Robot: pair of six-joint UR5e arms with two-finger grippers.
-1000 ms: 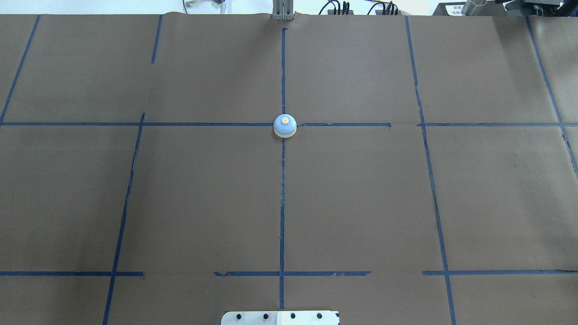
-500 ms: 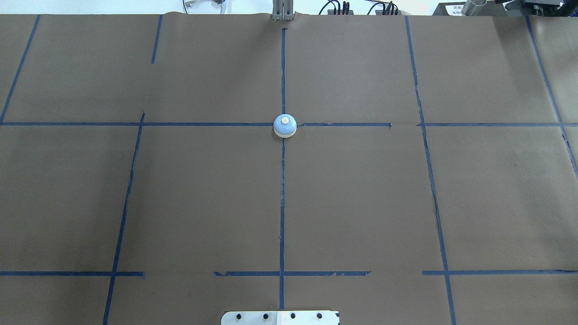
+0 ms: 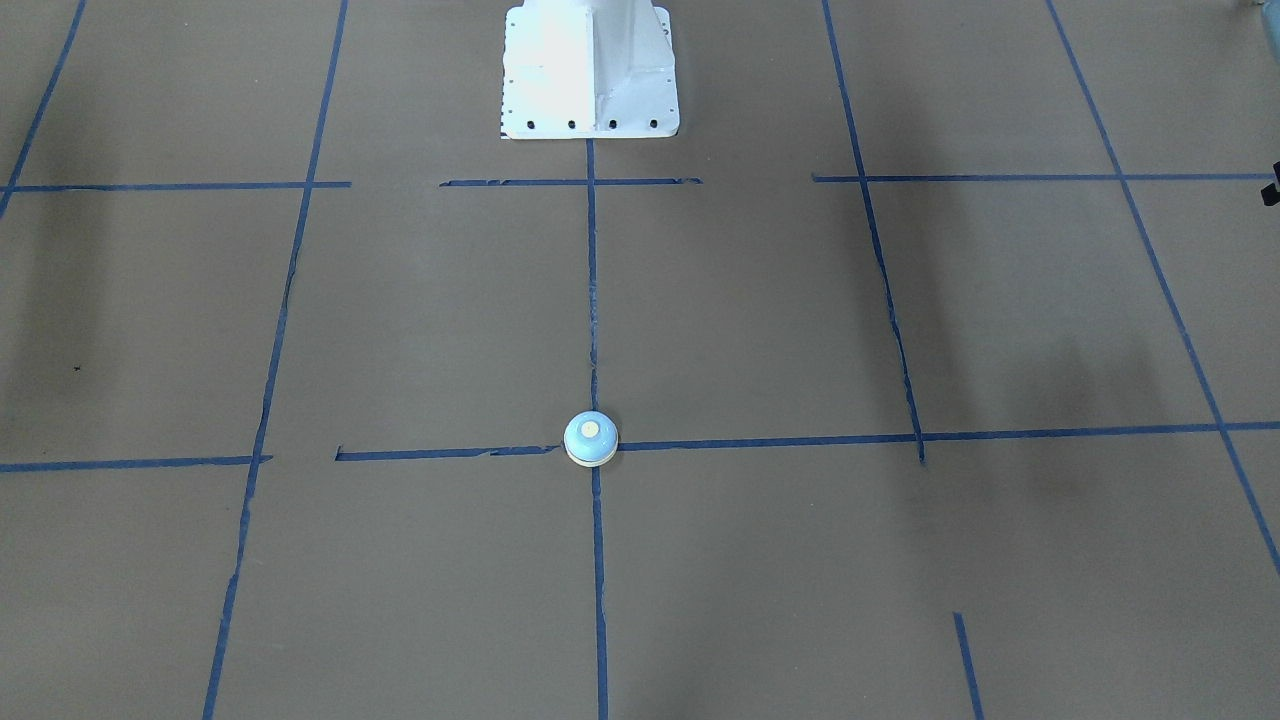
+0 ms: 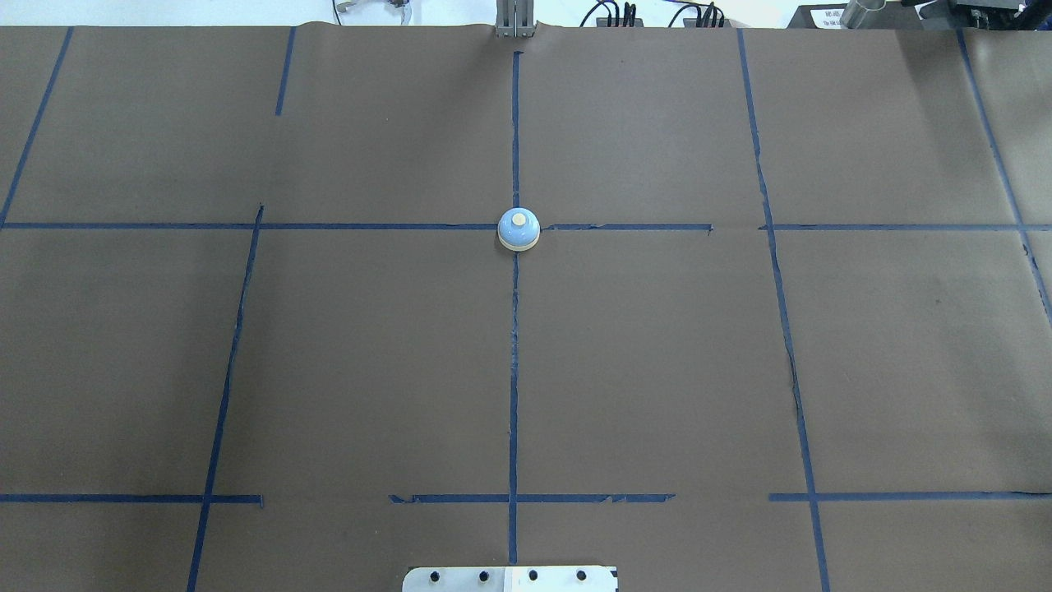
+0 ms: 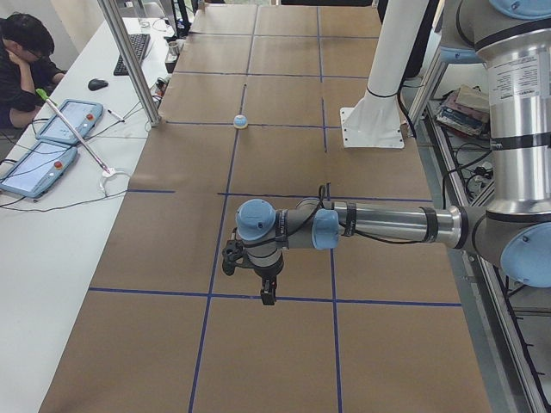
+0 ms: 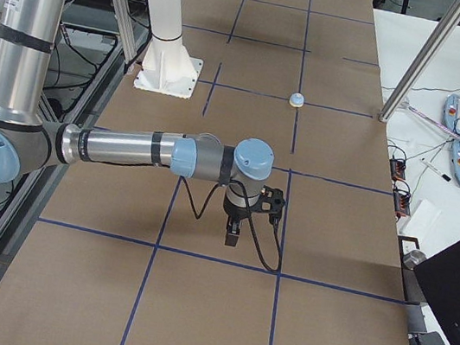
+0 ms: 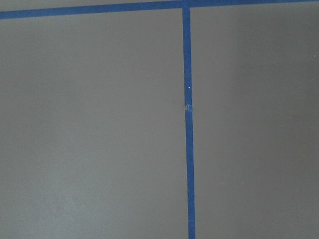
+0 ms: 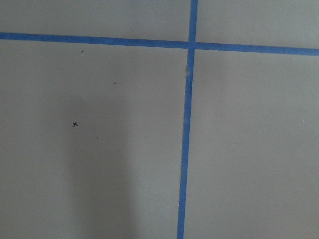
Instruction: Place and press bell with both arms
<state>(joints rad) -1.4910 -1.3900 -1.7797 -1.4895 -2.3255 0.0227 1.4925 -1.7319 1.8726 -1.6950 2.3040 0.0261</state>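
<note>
The small light-blue bell (image 4: 519, 229) stands upright on the brown table where two blue tape lines cross, alone and untouched; it also shows in the front view (image 3: 590, 438) and both side views (image 5: 242, 121) (image 6: 296, 101). My left gripper (image 5: 266, 291) shows only in the left side view, hanging over the table's left end, far from the bell. My right gripper (image 6: 233, 235) shows only in the right side view, over the table's right end, equally far. I cannot tell whether either is open or shut. Both wrist views show only bare paper and tape.
The white mounting pedestal (image 3: 590, 70) stands at the robot's edge of the table. A metal post (image 5: 129, 60) rises at the far edge. An operator (image 5: 21, 60) sits by tablets (image 5: 39, 163) on a side desk.
</note>
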